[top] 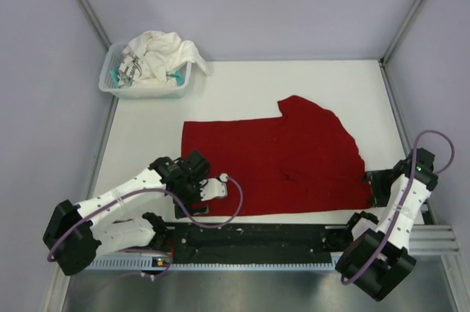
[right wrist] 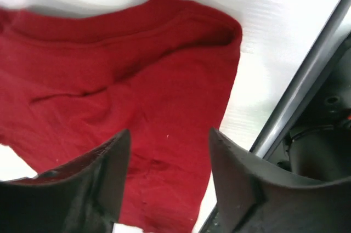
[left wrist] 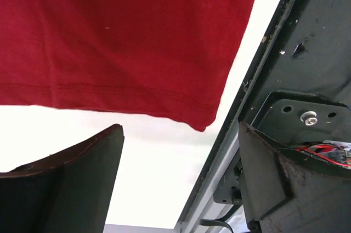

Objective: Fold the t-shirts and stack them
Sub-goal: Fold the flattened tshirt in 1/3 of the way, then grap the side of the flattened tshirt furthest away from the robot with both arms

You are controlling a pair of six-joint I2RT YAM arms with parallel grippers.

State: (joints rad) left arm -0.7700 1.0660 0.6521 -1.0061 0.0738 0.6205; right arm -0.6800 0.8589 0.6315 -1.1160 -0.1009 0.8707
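The left gripper [left wrist: 180, 134] and right gripper [right wrist: 169, 134] gape wide and empty, each facing a near corner of the red t-shirt [top: 286, 158], likely to pinch it for folding. The white t-shirt [top: 158, 51] sits far beyond the left one, in its basket [top: 143, 94].

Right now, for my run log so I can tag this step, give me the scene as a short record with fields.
red t-shirt: spread out on the white table
white t-shirt: bunched in the basket, far left corner
left gripper: open, empty, just short of the red shirt's near-left corner
right gripper: open, empty, over the red shirt's near-right corner
stack: none yet
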